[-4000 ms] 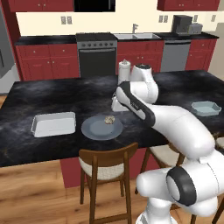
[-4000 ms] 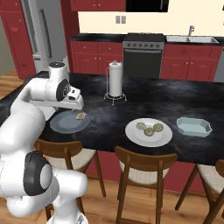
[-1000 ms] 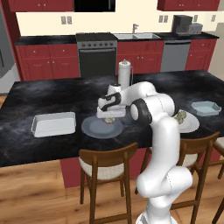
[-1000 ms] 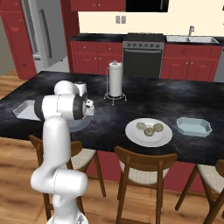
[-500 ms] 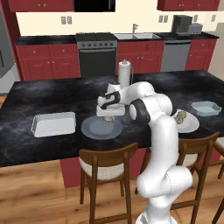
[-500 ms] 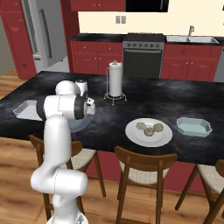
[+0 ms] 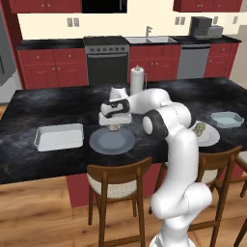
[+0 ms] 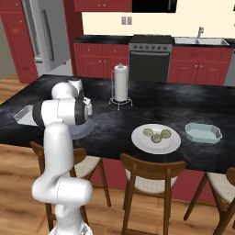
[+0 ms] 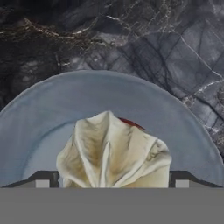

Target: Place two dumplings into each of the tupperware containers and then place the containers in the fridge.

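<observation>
Against the frames from a second before, I saw the hand had risen a little higher over the grey plate, and the base views themselves had not shifted. Four seconds back the arm had already been stretched out to the grey plate; now it still reached out leftward across the black marble island counter.

The forearm lay nearly level in the left base view, with the gripper pointing straight down. In the hand view its two dark fingertips stood on either side of one dumpling, closed and pinching it. That dumpling hung just above the grey plate.

The white-translucent tupperware container lay just left of the plate. The pale blue-green container sat well apart at the far right, beside the white plate carrying three more dumplings.
</observation>
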Motion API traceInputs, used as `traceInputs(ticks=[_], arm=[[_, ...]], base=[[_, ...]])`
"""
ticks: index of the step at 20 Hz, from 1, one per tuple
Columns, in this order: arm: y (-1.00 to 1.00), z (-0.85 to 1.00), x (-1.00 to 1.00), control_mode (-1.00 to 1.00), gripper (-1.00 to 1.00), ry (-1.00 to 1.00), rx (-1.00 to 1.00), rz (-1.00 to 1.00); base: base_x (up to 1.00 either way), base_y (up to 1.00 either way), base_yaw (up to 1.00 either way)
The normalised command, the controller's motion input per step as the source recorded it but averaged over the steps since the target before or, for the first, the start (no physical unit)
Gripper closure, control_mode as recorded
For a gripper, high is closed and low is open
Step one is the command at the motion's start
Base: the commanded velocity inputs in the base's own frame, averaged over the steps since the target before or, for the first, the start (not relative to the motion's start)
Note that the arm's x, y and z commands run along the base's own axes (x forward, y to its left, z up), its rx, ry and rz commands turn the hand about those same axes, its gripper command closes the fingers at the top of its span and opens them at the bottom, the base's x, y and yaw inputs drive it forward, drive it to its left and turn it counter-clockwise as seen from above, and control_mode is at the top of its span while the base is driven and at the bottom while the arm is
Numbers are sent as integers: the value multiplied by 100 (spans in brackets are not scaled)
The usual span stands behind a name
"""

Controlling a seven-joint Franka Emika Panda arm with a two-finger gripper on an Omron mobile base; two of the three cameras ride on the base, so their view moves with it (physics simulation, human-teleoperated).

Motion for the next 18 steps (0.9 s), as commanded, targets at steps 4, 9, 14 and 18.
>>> traceInputs(ticks=[4, 9, 14, 18], arm=[[100, 37, 0, -100, 100, -2, -5, 0], [99, 25, 0, -100, 100, 1, 0, 0], [90, 0, 2, -100, 100, 0, 0, 0], [55, 0, 22, -100, 100, 0, 0, 0]], base=[[0, 0, 0], [0, 0, 0], [0, 0, 0], [0, 0, 0]])
